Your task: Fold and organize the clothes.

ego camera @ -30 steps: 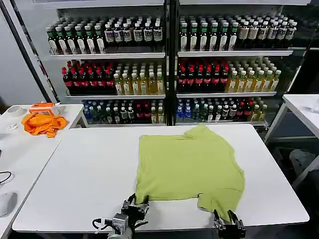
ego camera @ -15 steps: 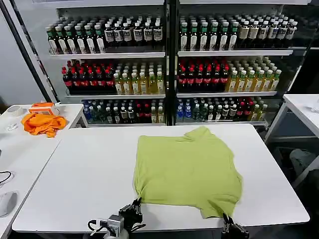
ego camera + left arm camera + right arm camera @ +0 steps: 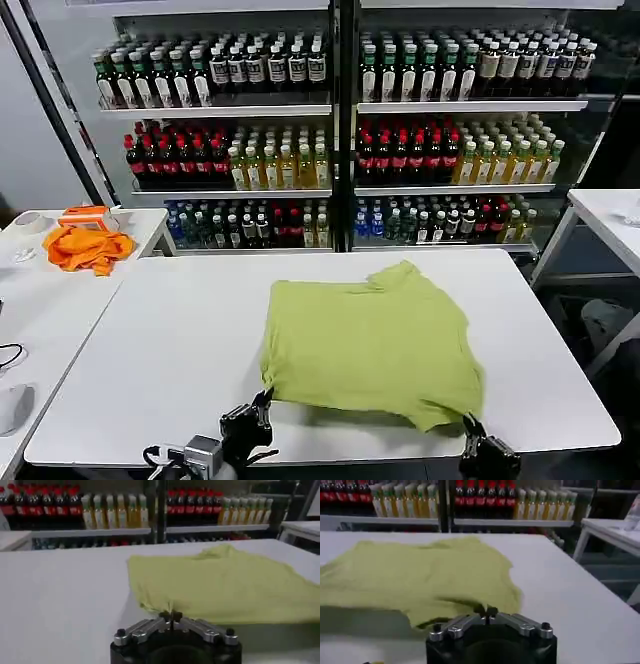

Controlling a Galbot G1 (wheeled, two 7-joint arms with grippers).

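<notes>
At the white table's [image 3: 150, 330] near edge, the left gripper [image 3: 258, 412] and right gripper [image 3: 470, 436] each pinch a near corner of the olive-green T-shirt [image 3: 370, 340], which lies mid-table before stocked drink shelves [image 3: 330, 140].

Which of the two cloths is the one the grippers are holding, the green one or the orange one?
The olive-green T-shirt on the middle table: left gripper and right gripper pinch its near corners. The orange cloth lies crumpled on the side table.
</notes>
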